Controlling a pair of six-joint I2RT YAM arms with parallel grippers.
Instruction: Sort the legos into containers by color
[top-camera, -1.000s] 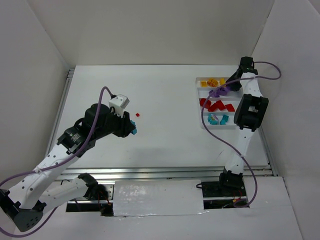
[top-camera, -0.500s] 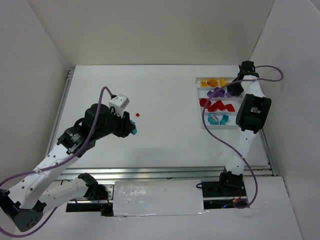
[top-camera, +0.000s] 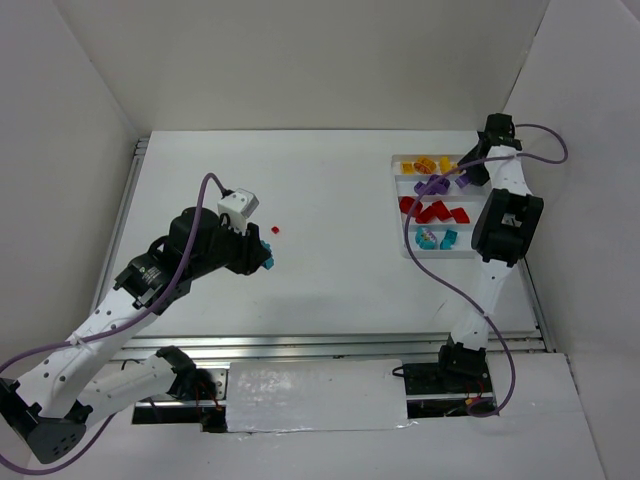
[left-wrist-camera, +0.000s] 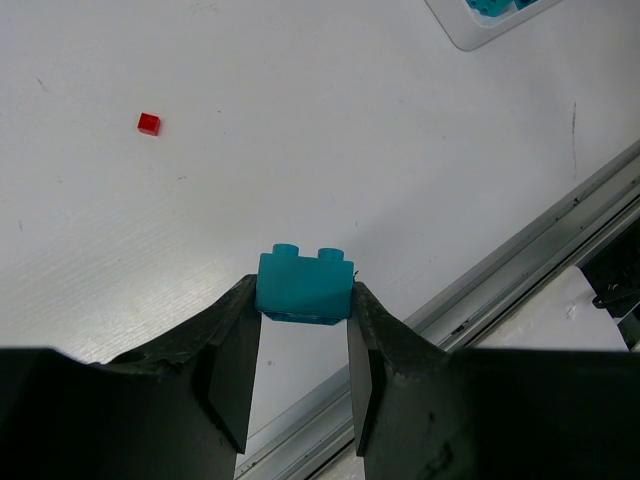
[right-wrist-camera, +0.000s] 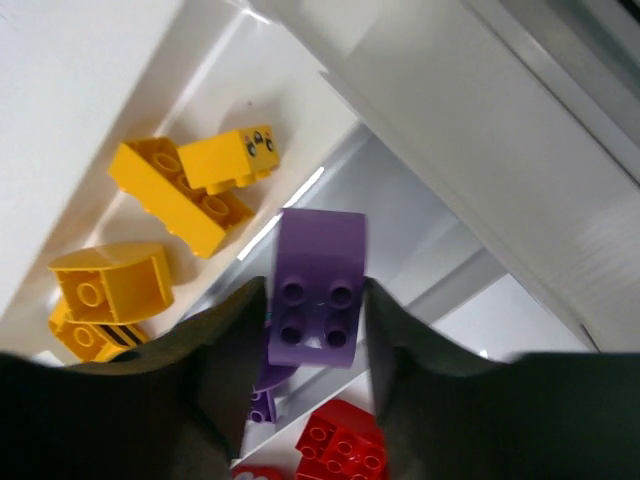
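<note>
My left gripper (top-camera: 262, 262) is shut on a teal two-stud brick (left-wrist-camera: 303, 285) and holds it above the bare table left of centre. A tiny red brick (top-camera: 274, 229) lies on the table just beyond it and also shows in the left wrist view (left-wrist-camera: 148, 123). My right gripper (right-wrist-camera: 315, 300) is letting go of a purple curved brick (right-wrist-camera: 318, 270) over the white tray (top-camera: 408, 252), at its purple compartment. The tray holds yellow bricks (right-wrist-camera: 190, 185), purple bricks (top-camera: 432, 184), red bricks (top-camera: 435, 211) and teal bricks (top-camera: 437, 238), each colour in its own compartment.
White walls close in the table on the left, back and right. A metal rail (top-camera: 330, 345) runs along the near edge. The right arm's purple cable (top-camera: 440, 275) hangs over the tray's near side.
My right gripper has shifted slightly toward the far right with the purple brick. The left arm and the teal brick have not moved.
</note>
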